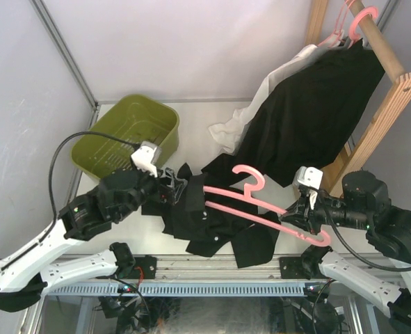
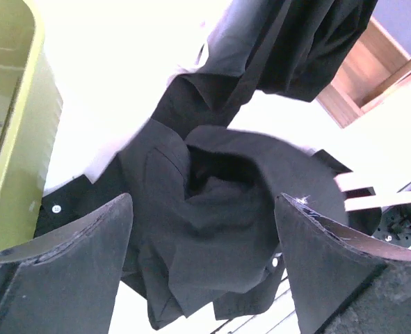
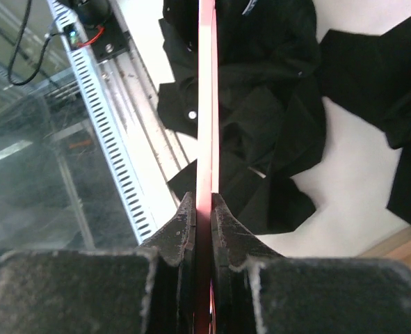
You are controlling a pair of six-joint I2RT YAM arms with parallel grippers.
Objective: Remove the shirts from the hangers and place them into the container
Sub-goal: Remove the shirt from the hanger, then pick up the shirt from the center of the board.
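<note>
A black shirt [image 1: 215, 226] lies crumpled on the table near the front edge. My left gripper [image 1: 176, 184] hovers at its left end, open; in the left wrist view the wide-apart fingers [image 2: 87, 257] frame the black shirt [image 2: 219, 209] without touching it. My right gripper [image 1: 293, 217] is shut on one arm of a pink hanger [image 1: 257, 205], whose other end is still inside the shirt. The right wrist view shows the gripper [image 3: 203, 202] pinching the hanger [image 3: 206, 104] above the shirt [image 3: 261, 104]. The olive-green container [image 1: 165, 117] stands at the back left and looks empty.
A wooden rack [image 1: 379, 118] stands at the right. A second black shirt [image 1: 316, 104] and a white one [image 1: 261, 94] hang from its pole on pink hangers [image 1: 361, 21]. The table's slotted metal front rail [image 1: 212, 287] runs below the shirt.
</note>
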